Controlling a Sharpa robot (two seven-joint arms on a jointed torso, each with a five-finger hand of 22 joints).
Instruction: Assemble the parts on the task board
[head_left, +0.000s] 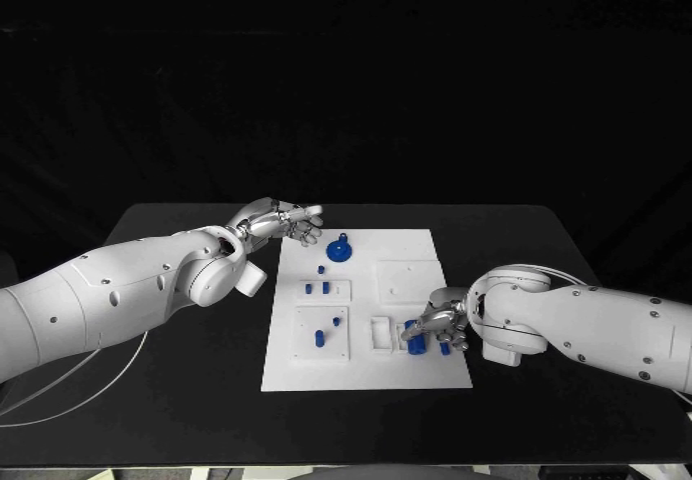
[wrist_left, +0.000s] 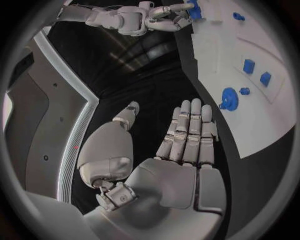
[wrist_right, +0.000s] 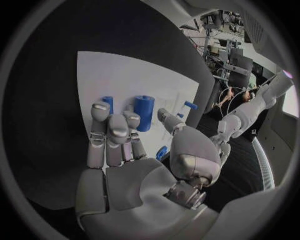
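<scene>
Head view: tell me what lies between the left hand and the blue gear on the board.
Nothing lies there. In the head view, the left hand hovers open at the task board's far left corner; only bare black table and white board separate it from the blue gear.

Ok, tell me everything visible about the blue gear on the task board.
The blue gear is a small toothed wheel with a raised hub or knob at its centre, plastic by its look. It sits on the white task board near the far edge, on the robot's left side. Nothing grips it: the left hand is beside that corner with fingers extended, apart from it in the left wrist view. A smaller blue part lies close by.
</scene>
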